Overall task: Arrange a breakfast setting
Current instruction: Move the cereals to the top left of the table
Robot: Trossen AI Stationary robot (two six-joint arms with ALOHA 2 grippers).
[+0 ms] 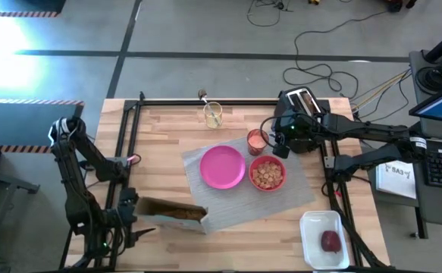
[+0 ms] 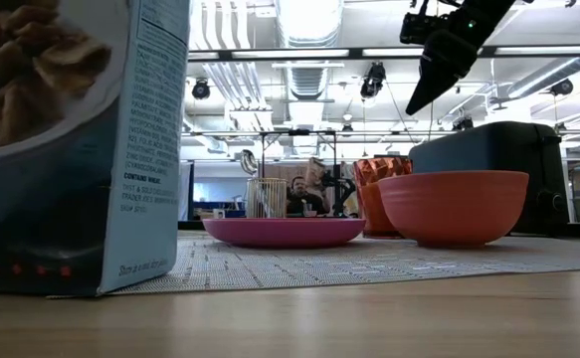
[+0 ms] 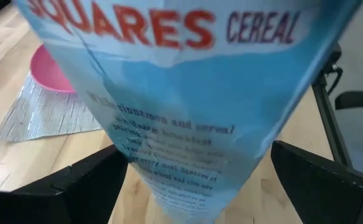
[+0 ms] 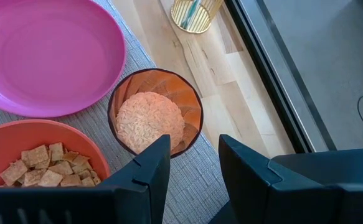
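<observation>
A grey woven placemat point(image 1: 296, 186) carries a round pink plate point(image 1: 222, 167), a red-orange bowl point(image 1: 267, 174) of cereal squares and a small orange-tinted cup point(image 1: 257, 141) with a pale grainy filling. A blue cereal box point(image 1: 171, 211) stands at the mat's near left corner. My left gripper point(image 3: 200, 186) is open, one finger on each side of the box's narrow edge, with gaps showing. My right gripper point(image 4: 195, 168) hangs open above the mat beside the cup point(image 4: 155, 112) and holds nothing.
A black toaster point(image 1: 304, 102) stands at the far right behind my right arm. A gold-striped glass point(image 1: 213, 115) is at the far edge. A white tray point(image 1: 311, 227) at the near right holds a small dark-red fruit point(image 1: 330, 240). Bare wood lies left of the mat.
</observation>
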